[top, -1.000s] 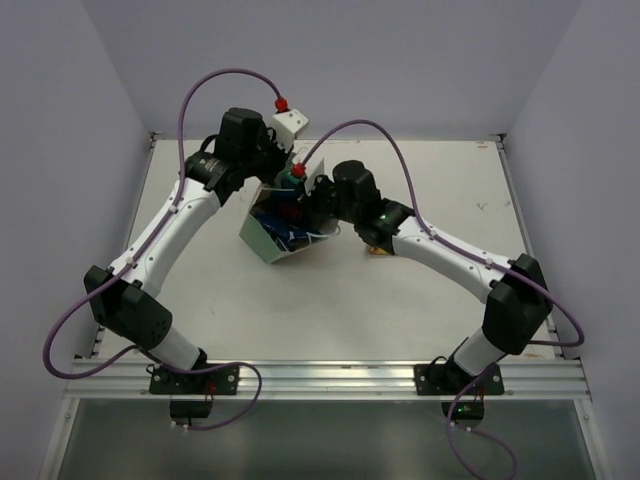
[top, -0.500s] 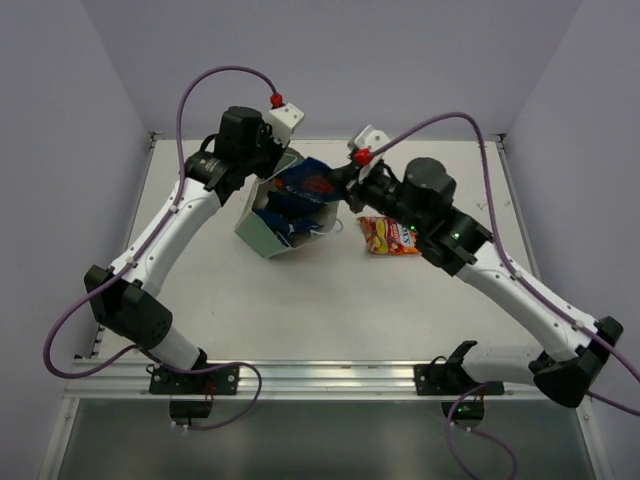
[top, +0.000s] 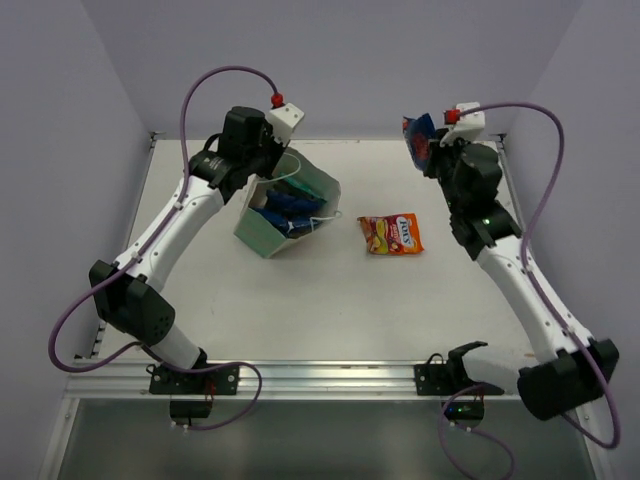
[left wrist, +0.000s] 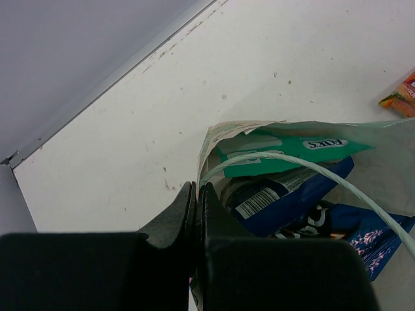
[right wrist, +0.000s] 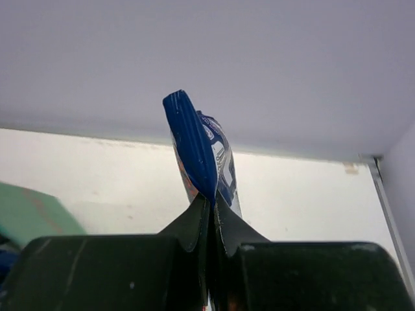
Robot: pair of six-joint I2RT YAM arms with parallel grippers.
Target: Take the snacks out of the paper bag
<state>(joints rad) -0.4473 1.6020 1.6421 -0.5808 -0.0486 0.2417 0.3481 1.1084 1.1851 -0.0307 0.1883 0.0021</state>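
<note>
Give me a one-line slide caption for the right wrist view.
Right gripper shut on a blue snack packet, with a corner of the mint-green paper bag at lower left.

The paper bag [top: 257,231] looks matt — the blue packet [right wrist: 192,137] glossy foil. The table [left wrist: 272,65] is smooth, scuffed white.

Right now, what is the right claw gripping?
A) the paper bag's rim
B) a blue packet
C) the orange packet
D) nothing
B: the right claw is shut on a blue packet, held above the table. The orange packet lies loose on the table, and it is the left claw that pinches the paper bag at its rim.
</note>
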